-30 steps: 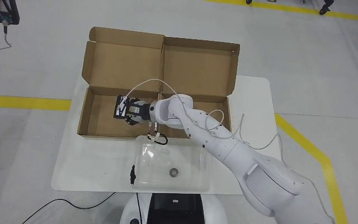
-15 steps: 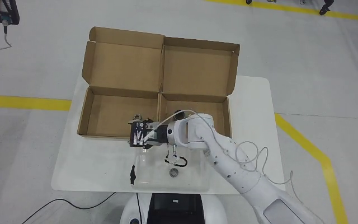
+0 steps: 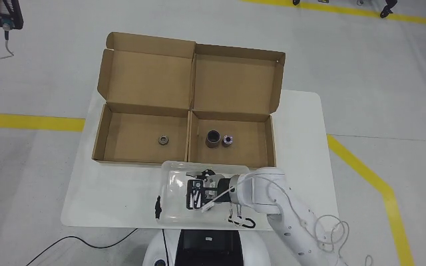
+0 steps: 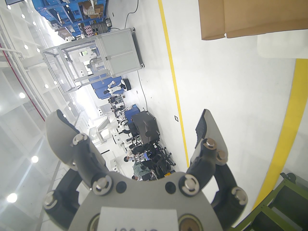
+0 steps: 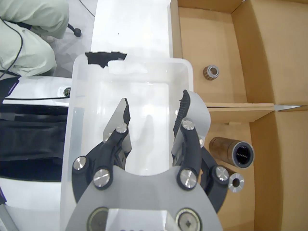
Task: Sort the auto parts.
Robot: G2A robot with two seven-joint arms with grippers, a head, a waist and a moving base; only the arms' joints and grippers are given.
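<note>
One small bearing (image 3: 162, 139) lies in the left part of the box (image 3: 126, 161). My right tool (image 3: 195, 193) hangs open and empty over the clear tub (image 3: 170, 183) at the surface's front edge. The tube (image 3: 213, 137) and ring (image 3: 229, 139) lie in the right part. I think the sorting is about done.

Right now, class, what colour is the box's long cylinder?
The cylinder is brown, best in the right wrist view.

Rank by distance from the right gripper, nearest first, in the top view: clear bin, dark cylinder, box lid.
1. clear bin, beneath the right gripper.
2. dark cylinder, in the box's right compartment.
3. box lid, at the far side.
</note>
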